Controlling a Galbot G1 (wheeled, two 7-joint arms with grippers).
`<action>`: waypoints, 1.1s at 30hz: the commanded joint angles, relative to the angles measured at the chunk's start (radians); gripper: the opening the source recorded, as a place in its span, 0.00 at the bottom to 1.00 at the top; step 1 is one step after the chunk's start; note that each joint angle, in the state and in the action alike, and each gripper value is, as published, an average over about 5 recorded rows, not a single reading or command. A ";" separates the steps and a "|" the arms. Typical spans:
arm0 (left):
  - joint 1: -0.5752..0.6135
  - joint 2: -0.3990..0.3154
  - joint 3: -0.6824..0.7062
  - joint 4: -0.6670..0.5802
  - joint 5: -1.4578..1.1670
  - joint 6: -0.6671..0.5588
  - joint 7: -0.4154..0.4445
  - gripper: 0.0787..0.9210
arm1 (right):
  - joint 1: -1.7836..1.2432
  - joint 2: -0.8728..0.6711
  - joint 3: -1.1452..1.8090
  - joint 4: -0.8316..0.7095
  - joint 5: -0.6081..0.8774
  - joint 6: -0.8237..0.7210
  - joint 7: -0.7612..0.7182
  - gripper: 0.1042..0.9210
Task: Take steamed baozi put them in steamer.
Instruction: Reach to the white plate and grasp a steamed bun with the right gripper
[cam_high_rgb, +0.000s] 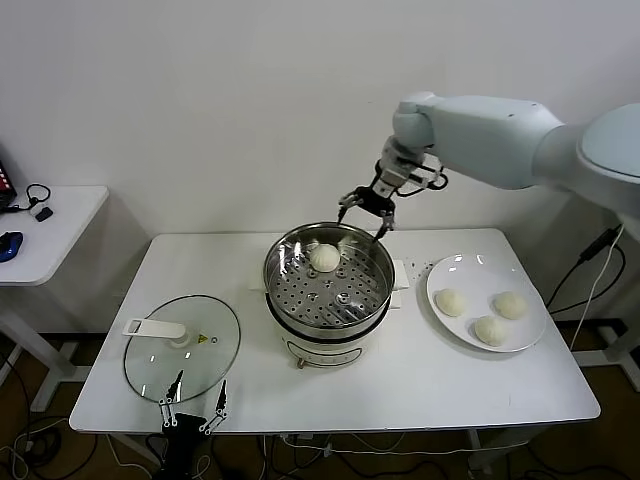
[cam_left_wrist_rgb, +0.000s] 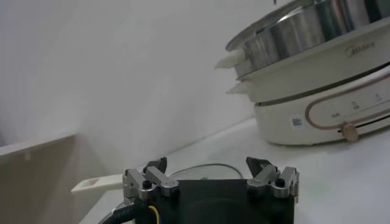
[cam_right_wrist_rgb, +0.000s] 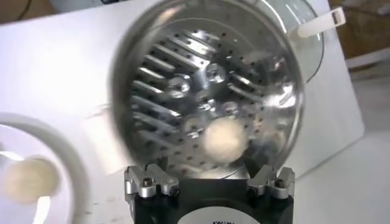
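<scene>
The steel steamer (cam_high_rgb: 330, 325) stands mid-table on its white base. One cream-white baozi (cam_high_rgb: 324, 257) lies on its perforated floor at the far side. My right gripper (cam_high_rgb: 364, 222) hovers open just above the steamer's far rim, holding nothing. In the right wrist view that baozi (cam_right_wrist_rgb: 224, 139) lies free inside the steamer (cam_right_wrist_rgb: 152, 55), below the open right gripper (cam_right_wrist_rgb: 207, 167). Three more baozi (cam_high_rgb: 451, 301), (cam_high_rgb: 510, 305), (cam_high_rgb: 490, 330) sit on the white plate (cam_high_rgb: 470, 272) at the right. My left gripper (cam_high_rgb: 200, 380) is parked open at the table's front edge.
A glass lid (cam_high_rgb: 183, 345) with a white handle lies flat at the front left, just beyond the left gripper (cam_left_wrist_rgb: 209, 163). A small side table (cam_high_rgb: 50, 225) stands off to the left. Cables hang beyond the table's right edge.
</scene>
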 joint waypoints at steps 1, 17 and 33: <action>-0.001 -0.003 0.004 0.002 0.005 0.002 0.000 0.88 | 0.100 -0.174 -0.202 0.128 0.125 -0.475 -0.038 0.88; -0.006 -0.004 -0.007 0.011 0.005 0.005 0.002 0.88 | -0.097 -0.306 -0.067 0.192 0.129 -0.851 -0.041 0.88; -0.006 -0.001 -0.017 0.021 0.003 0.004 0.004 0.88 | -0.377 -0.286 0.139 0.015 0.003 -0.886 0.013 0.88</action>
